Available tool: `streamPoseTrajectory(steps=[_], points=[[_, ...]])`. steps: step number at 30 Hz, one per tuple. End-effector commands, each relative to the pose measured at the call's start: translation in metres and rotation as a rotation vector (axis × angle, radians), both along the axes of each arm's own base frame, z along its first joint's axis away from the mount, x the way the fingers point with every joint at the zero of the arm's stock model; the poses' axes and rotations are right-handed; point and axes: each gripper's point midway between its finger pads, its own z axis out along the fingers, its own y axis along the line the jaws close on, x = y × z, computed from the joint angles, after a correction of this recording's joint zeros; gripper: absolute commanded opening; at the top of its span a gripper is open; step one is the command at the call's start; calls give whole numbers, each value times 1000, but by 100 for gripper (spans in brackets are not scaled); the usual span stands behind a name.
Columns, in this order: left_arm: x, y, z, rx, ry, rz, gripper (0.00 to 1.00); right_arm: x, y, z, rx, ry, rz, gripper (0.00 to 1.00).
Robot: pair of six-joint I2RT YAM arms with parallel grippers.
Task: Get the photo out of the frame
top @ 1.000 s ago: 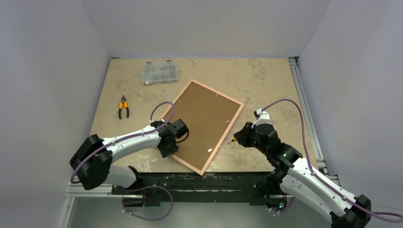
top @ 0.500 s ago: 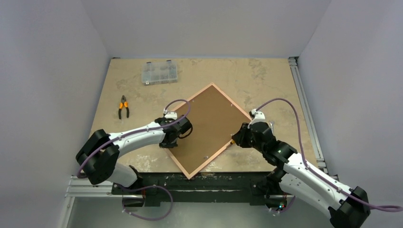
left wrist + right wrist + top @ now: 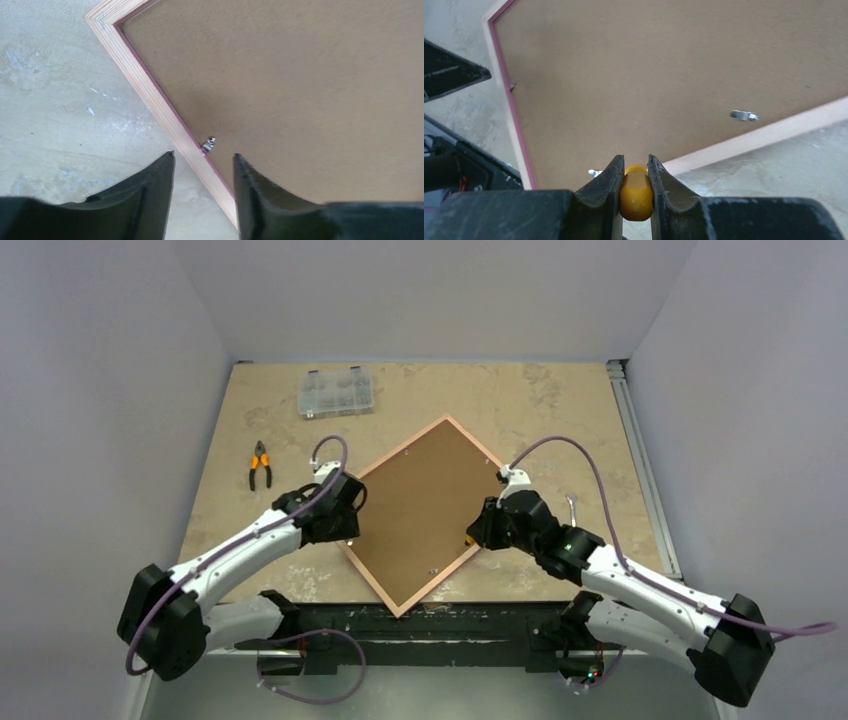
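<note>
The frame (image 3: 369,578) lies face down as a diamond, its plain brown backing board (image 3: 420,505) up. The photo is hidden under the board. My left gripper (image 3: 345,531) is open at the frame's left edge. In the left wrist view its fingertips (image 3: 203,156) straddle the pale wood rim (image 3: 145,85) just below a small metal tab (image 3: 209,144). My right gripper (image 3: 472,538) is over the frame's right edge, shut on a yellow tool handle (image 3: 636,192). Beyond it lie the board (image 3: 649,75), the rim (image 3: 749,140) and a metal tab (image 3: 744,115).
Orange-handled pliers (image 3: 260,465) lie on the table to the left. A clear plastic compartment box (image 3: 335,393) sits at the back left. A metal wrench lies right of the frame. The frame's near corner (image 3: 400,613) reaches the table's front edge.
The frame has turned from a slanted rectangle to a diamond. My left gripper drew back off the board to its left edge and opened wider. The right gripper shifted left onto the frame's right edge.
</note>
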Motion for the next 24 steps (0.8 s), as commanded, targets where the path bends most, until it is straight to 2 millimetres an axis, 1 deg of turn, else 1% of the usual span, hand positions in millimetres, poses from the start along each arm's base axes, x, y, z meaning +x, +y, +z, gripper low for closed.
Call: streamPoseTrajectory(steps=[1, 2, 3, 6, 7, 8, 12, 15, 18, 20, 21, 24], points=[[6, -3, 28, -140, -79, 67, 56, 14, 44, 37, 61, -91, 63, 0], [8, 0, 32, -162, -80, 92, 62, 13, 54, 38, 65, -91, 84, 0], [9, 0, 35, -200, -68, 97, 65, 11, 65, 37, 69, -85, 111, 0], [16, 6, 38, -293, -43, 159, 68, 12, 97, 34, 53, -93, 178, 0], [19, 8, 37, -326, -33, 183, 68, 14, 109, 40, 50, -116, 198, 0], [23, 12, 34, -356, -21, 212, 67, 16, 119, 41, 35, -130, 217, 0], [36, 30, 15, -487, 69, 347, 62, 23, 162, 51, -43, -203, 291, 0], [44, 33, 2, -561, 139, 370, 56, 27, 194, 61, -69, -251, 337, 0], [42, 34, -14, -552, 192, 372, 53, 37, 220, 61, -69, -259, 352, 0], [38, 34, -25, -548, 220, 380, 49, 45, 234, 60, -68, -269, 349, 0], [36, 34, -28, -543, 234, 382, 47, 48, 241, 54, -74, -272, 355, 0], [35, 34, -34, -538, 260, 394, 42, 53, 262, 54, -66, -302, 378, 0]])
